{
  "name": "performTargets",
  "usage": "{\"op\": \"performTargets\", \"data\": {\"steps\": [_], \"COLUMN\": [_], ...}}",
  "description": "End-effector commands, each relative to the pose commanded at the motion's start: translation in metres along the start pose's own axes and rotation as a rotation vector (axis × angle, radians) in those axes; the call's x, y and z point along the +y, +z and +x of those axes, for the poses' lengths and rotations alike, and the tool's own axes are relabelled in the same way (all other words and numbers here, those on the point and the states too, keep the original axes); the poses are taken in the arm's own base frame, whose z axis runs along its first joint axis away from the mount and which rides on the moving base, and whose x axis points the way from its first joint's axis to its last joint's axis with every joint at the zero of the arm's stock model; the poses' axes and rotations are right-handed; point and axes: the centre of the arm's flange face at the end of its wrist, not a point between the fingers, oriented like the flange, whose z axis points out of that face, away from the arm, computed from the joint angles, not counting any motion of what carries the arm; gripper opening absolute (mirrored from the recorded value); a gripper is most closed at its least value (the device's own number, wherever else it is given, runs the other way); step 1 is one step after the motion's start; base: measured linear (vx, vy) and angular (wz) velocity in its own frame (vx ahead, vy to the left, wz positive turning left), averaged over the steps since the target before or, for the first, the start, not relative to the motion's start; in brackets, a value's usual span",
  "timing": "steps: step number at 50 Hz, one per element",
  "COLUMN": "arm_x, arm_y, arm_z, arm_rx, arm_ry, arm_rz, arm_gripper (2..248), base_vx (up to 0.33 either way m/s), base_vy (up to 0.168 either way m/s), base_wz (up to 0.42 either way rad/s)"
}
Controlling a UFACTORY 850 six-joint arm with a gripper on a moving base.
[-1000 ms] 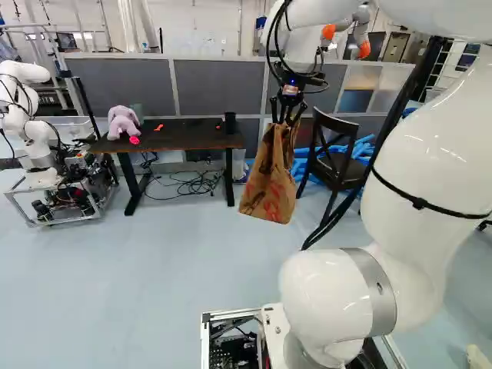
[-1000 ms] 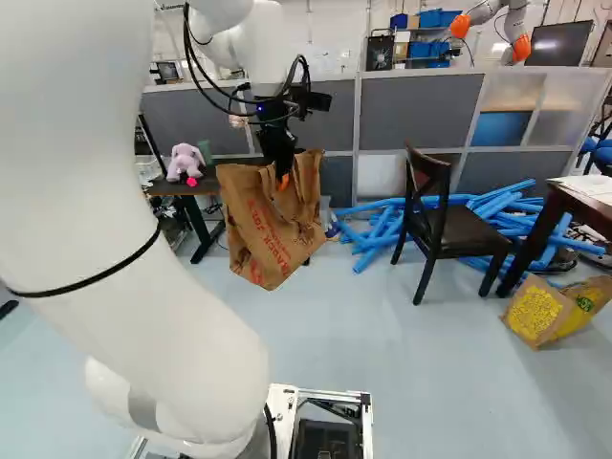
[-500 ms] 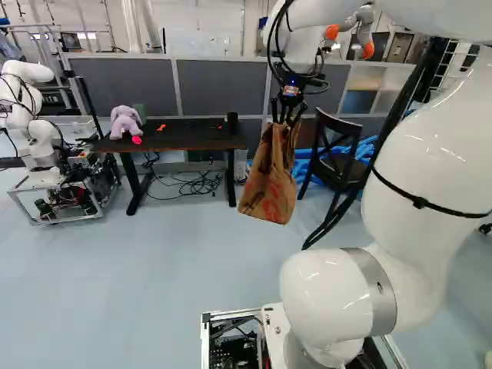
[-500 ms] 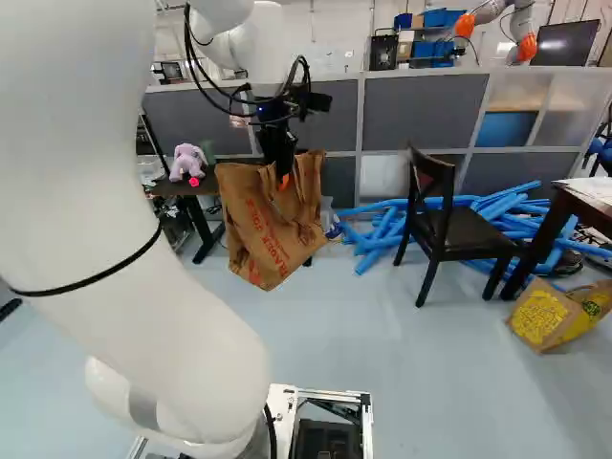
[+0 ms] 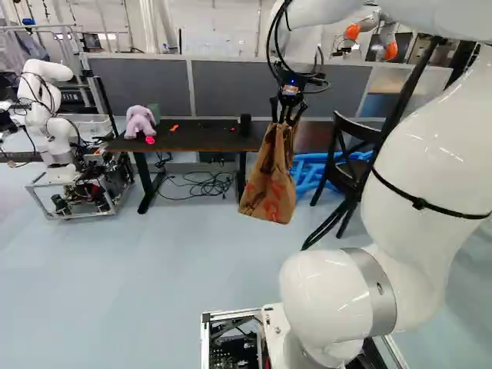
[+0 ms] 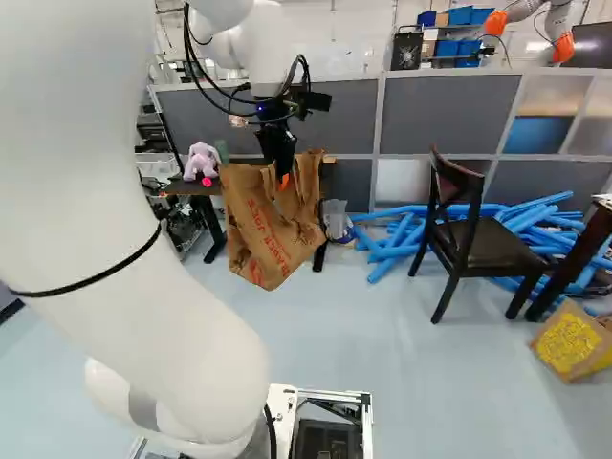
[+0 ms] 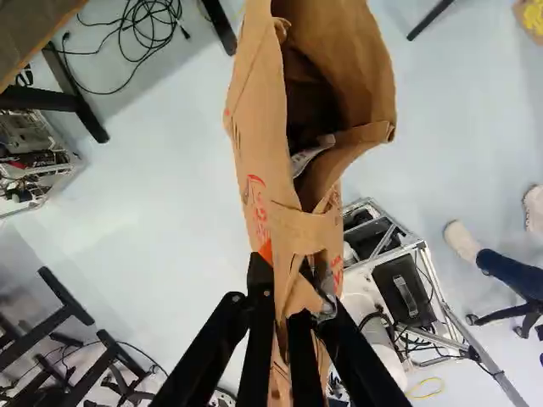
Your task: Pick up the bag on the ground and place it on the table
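A gray partition spans the rear of the work area. The white arm rises from the base joint at the foot of both base views and extends forward overhead. A dark table stands in front of the partition. Another robot is located at the left of the left base view. Blue tubes lie in a pile on the floor, behind the dark chair. The brown paper bag hangs from the gripper, clear of the floor and apart from the table; in the wrist view, bare floor shows between the two. The bag's mouth is open ahead of the fingers, and a light-colored item is visible inside. The fingers are closed on the bag's upper edge, one on each side of the crumpled paper. Black cables are coiled loosely on the floor at the table's legs. Tabletop items, in the left base view: a lavender plush toy near the left end; a black cylinder at the right end; an orange piece between them; and a pink piece beside the plush toy.
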Motion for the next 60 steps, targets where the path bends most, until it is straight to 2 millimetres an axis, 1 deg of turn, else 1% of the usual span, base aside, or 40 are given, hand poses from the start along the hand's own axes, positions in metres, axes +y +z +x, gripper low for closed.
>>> {"op": "performTargets", "data": {"steps": [22,43,60], "arm_x": [0.0000,0.0000,0.0000], "arm_y": [0.0000,0.0000,0.0000], "arm_z": [0.0000,0.0000,0.0000], "arm_rx": [0.000,0.000,0.000], "arm_ry": [0.000,0.000,0.000], "arm_rz": [0.000,0.000,0.000], "arm_gripper": [21,21,21], "base_vx": [0.182,0.206,0.205], "base_vy": [0.039,0.091,0.078], "base_wz": [0.150,0.143,0.003]}}
